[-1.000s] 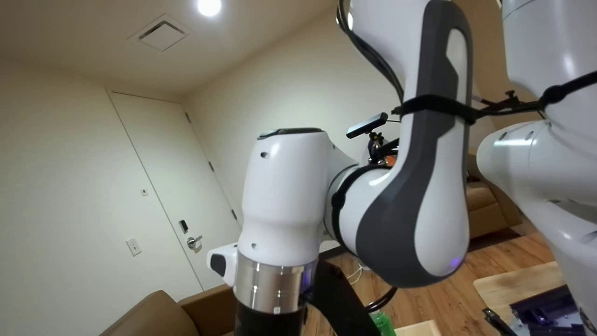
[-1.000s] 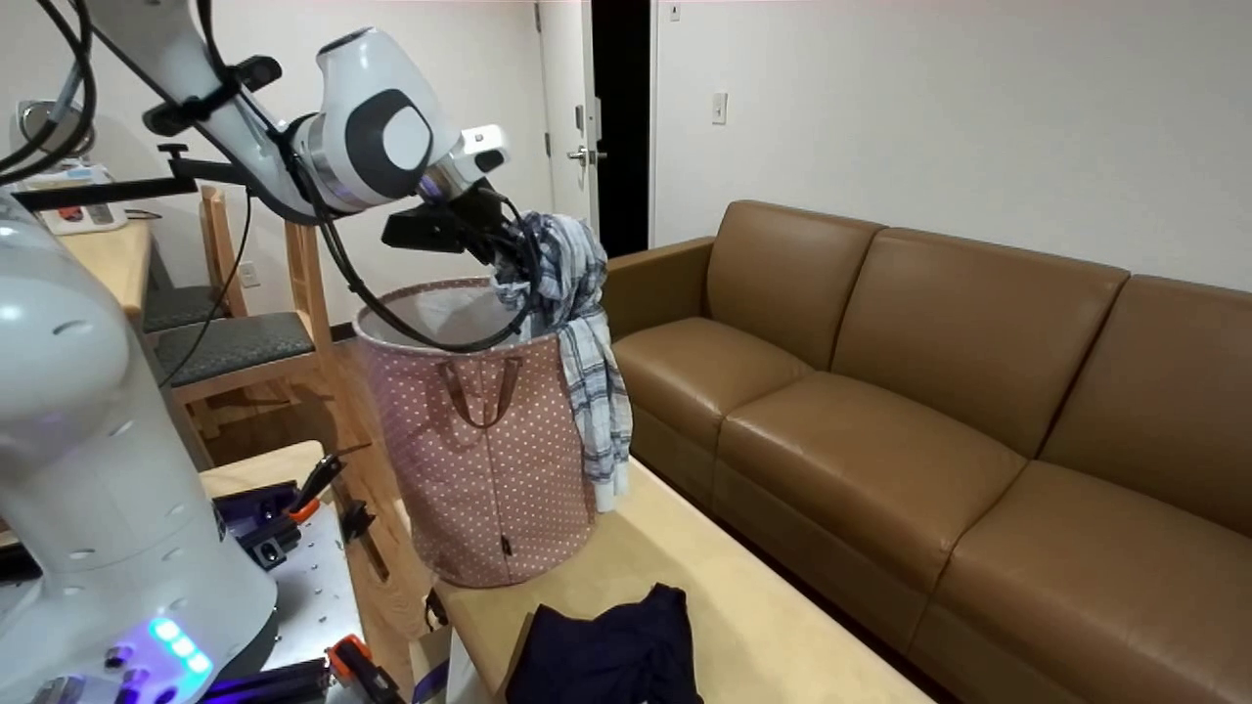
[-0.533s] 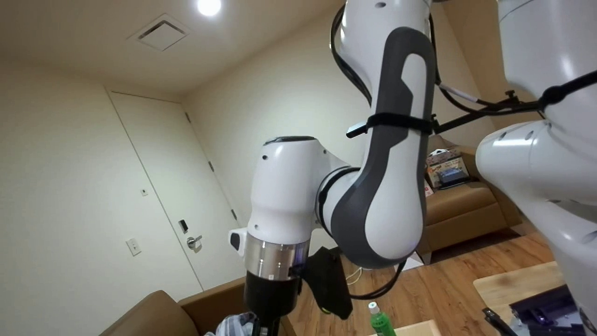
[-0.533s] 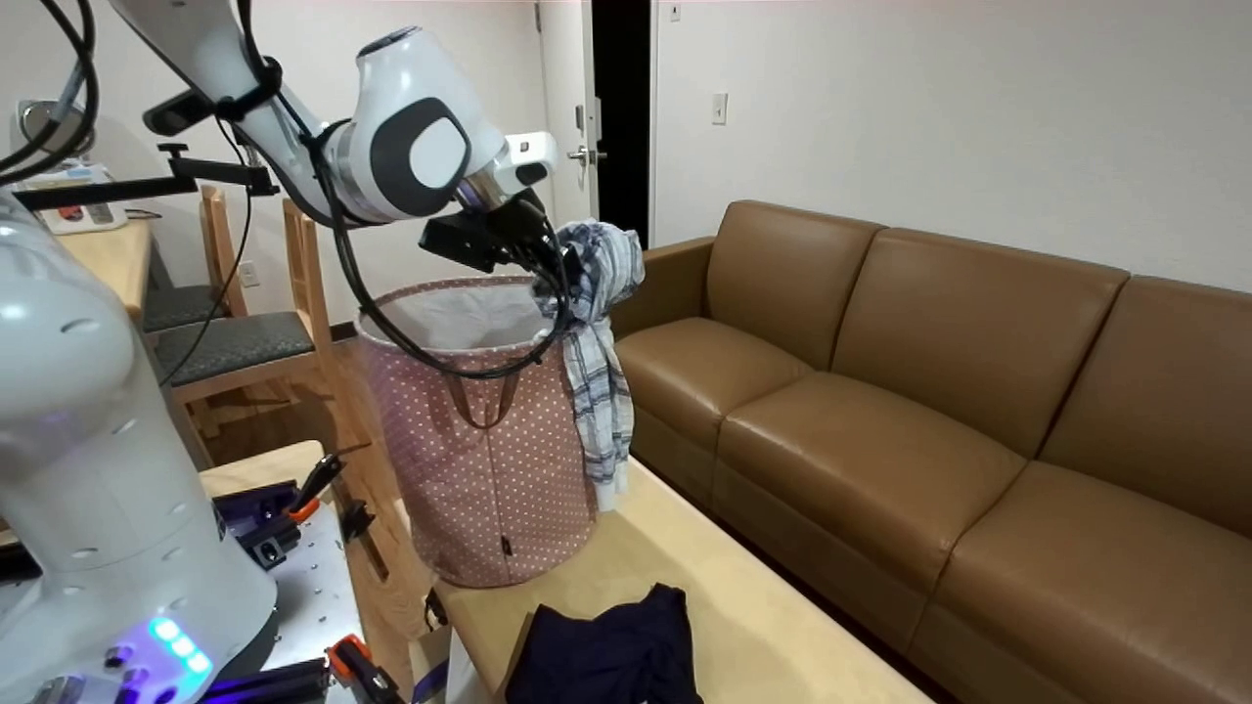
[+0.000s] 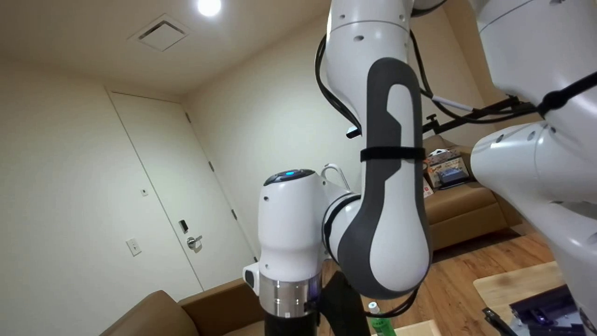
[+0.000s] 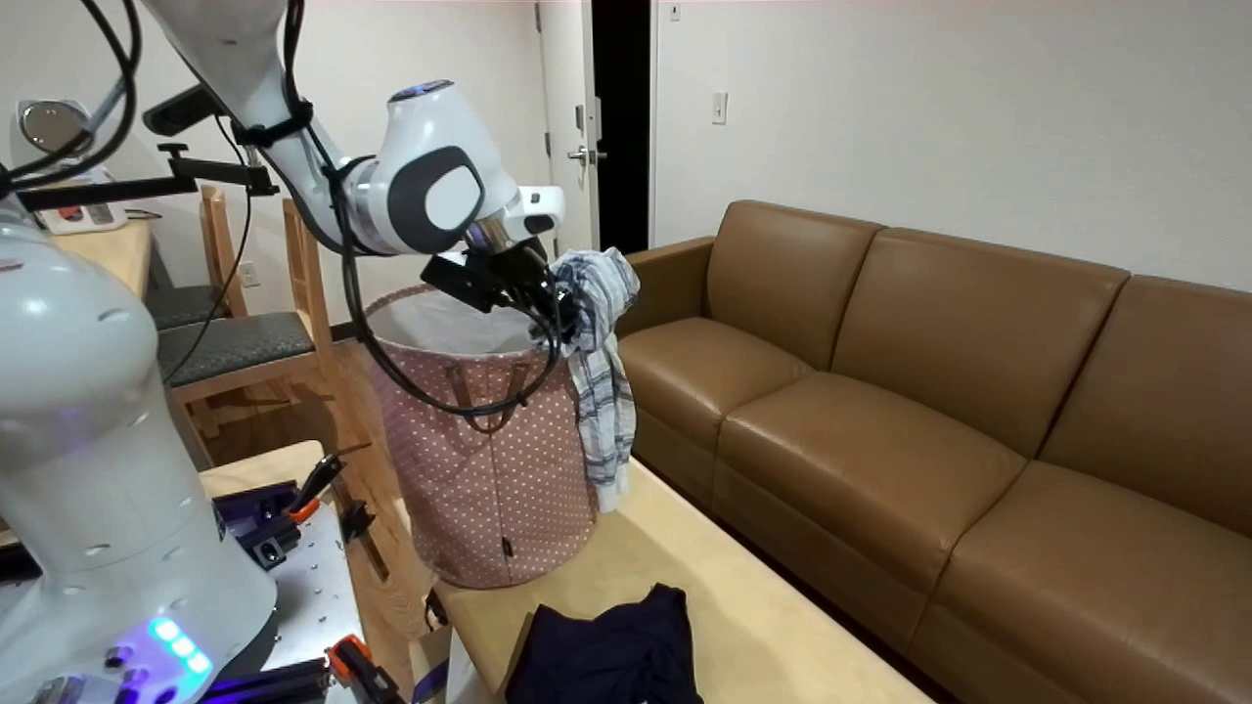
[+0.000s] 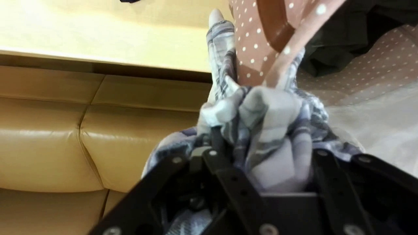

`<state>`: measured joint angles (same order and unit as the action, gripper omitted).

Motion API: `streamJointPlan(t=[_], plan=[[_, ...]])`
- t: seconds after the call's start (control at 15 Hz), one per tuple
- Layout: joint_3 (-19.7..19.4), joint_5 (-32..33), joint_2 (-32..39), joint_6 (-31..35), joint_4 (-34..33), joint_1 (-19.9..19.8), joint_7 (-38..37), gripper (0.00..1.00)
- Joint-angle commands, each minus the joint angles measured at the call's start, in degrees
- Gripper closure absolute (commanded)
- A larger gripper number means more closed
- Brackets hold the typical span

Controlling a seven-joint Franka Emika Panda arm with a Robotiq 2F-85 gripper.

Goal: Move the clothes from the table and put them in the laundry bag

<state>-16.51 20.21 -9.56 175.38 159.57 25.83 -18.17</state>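
A light plaid shirt [image 6: 608,401] is bunched at my gripper [image 6: 567,305] over the rim of the laundry bag [image 6: 489,479]. Its lower part hangs down the bag's outer wall to the table [image 6: 773,626]. In the wrist view, plaid cloth [image 7: 277,114] fills the space between the jaws, which stand apart; one fingertip is hidden in the folds. Whether they press on the cloth I cannot tell. A dark garment [image 7: 343,36] shows inside the bag. Dark navy clothing [image 6: 606,655] lies on the table in front of the bag.
A brown sofa [image 6: 861,440] runs along the table's far side. Wooden chairs [image 6: 240,342] stand behind the bag. A cable loop [image 6: 469,411] from the arm hangs across the bag's front. A green bottle [image 5: 382,324] stands low in an exterior view.
The arm has moved outward towards the sofa side, then lower, and the bunched top of the shirt has shifted with it. The shirt's hanging end and the navy clothing have stayed put.
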Motion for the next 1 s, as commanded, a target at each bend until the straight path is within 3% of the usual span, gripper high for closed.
streamJointPlan(t=[0.0, 0.2, 0.33, 0.47, 0.6, 0.93], plan=[[1.1, 3.6, -3.6, -4.0, -0.2, -2.7, -2.1, 0.21], [3.7, 9.0, -9.2, -7.8, 0.2, -6.6, -5.6, 0.02], [5.7, 12.1, -15.6, -10.4, 2.0, -9.4, -8.2, 0.0], [5.1, 12.8, -17.9, -13.3, -0.7, -8.2, -9.8, 0.0], [5.6, 13.1, -22.1, -13.8, 1.4, -9.1, -9.7, 0.0], [1.2, 13.1, -19.4, -14.4, -0.5, -6.7, -9.0, 0.0]])
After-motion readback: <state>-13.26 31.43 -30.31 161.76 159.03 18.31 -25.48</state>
